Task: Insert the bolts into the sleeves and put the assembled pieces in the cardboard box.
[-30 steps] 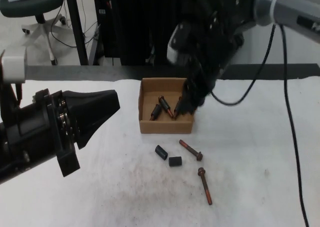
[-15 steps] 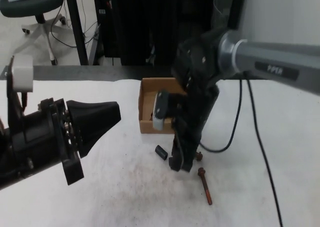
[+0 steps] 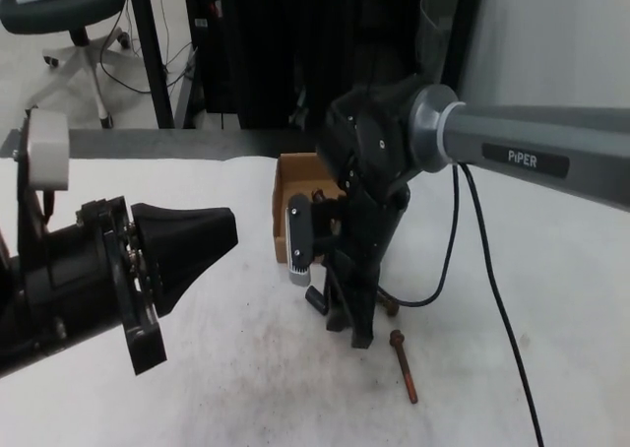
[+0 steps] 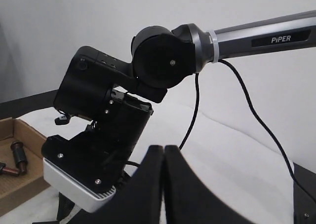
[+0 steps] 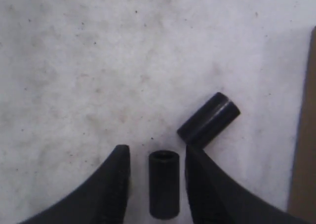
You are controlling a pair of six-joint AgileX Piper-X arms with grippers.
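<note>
Right jaws apart, sleeve between

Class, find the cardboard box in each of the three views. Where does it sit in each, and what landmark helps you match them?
High view: the cardboard box sits mid-bench, partly behind the right arm's white-edged wrist camera.
Left wrist view: its corner lies beyond that same wrist camera, with assembled pieces inside.
Right wrist view: a brown wall strip at the picture's edge, past the slanted sleeve.
Shared landmark: the wrist camera beside the box.
</note>
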